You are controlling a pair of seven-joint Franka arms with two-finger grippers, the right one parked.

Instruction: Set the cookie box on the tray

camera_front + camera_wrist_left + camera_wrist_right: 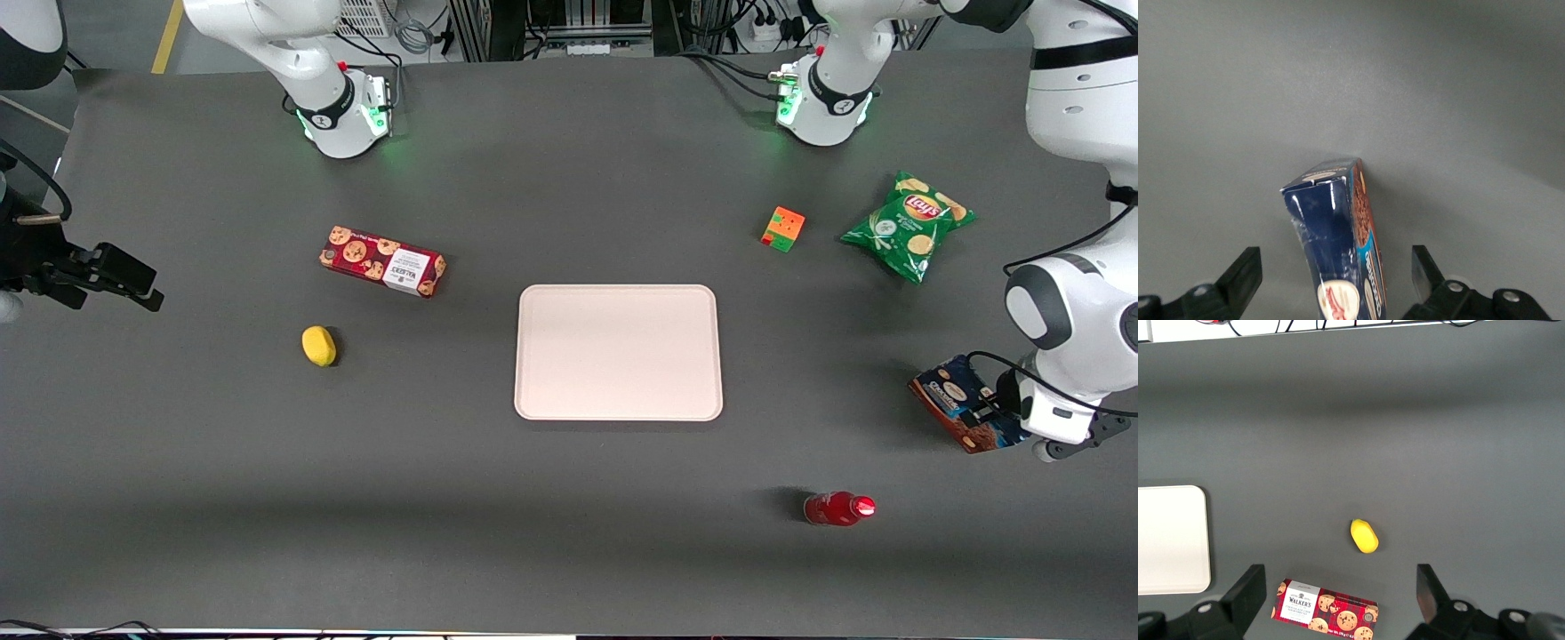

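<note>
The cookie box (pixel 953 397), dark navy with brown cookie pictures, sits on the table toward the working arm's end, well away from the tray (pixel 618 351). My left gripper (pixel 1003 411) is down at the box. In the left wrist view the gripper (pixel 1336 257) is open, and the cookie box (pixel 1335 227) lies between the two black fingers (pixel 1245 270) with a gap on each side. The pale pinkish tray lies flat in the middle of the table with nothing on it.
A red bottle (pixel 838 508) lies nearer the front camera than the box. A green chip bag (pixel 909 225) and a colour cube (pixel 783 228) lie farther back. A red cookie box (pixel 382 260) and a yellow lemon (pixel 318 345) lie toward the parked arm's end.
</note>
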